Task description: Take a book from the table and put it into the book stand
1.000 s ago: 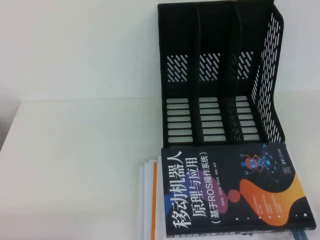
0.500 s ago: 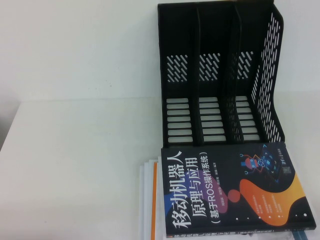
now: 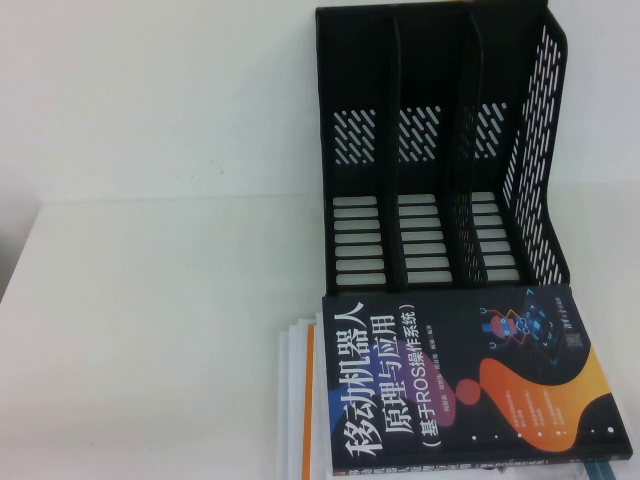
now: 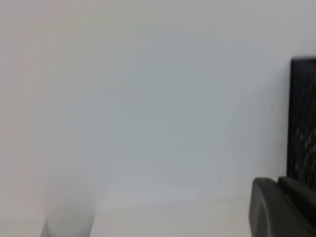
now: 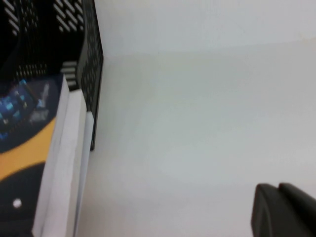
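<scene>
The dark book with a large white Chinese title and orange and purple blobs lies flat on top of a stack at the front of the white table. The black three-compartment book stand stands just behind it, all compartments empty. Neither gripper shows in the high view. My left gripper is shut and empty, left of the stand's edge. My right gripper is shut and empty over bare table, right of the book and the stand.
White books with an orange edge lie under the dark book and stick out to its left. Their white page edges show in the right wrist view. The table's left edge runs at the far left.
</scene>
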Robot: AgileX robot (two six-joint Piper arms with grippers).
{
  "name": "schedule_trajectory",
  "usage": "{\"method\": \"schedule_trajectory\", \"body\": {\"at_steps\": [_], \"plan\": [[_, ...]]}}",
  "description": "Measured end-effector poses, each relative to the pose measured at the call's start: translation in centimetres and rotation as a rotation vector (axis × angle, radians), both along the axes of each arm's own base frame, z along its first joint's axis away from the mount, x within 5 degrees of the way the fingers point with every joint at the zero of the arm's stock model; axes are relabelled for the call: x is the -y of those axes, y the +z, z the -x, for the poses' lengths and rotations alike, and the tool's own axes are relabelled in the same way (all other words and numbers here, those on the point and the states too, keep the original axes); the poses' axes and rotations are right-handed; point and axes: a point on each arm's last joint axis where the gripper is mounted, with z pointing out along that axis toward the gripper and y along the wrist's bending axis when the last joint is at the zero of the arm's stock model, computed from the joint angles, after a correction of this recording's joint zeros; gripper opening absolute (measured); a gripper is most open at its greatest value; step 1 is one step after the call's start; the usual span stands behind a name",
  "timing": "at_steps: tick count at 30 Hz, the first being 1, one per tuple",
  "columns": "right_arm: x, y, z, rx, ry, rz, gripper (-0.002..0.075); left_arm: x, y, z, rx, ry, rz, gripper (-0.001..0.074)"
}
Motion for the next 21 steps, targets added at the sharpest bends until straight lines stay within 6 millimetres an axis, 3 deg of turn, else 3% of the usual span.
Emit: {"method": "schedule_trajectory", "body": {"at_steps": [11,21], "plan": [[-0.3,4.3,-0.3,0.479,0.034,0.031,-0.0003,0.3,1.7,0.5,0.192,-0.037,0.005,-0.0004],[-0.5,6.4,0.4,0.723,0.055,-0.013,-0.0003,0.4,2.2,0.7,0.240,-0.081,0.118,-0.0004]]}}
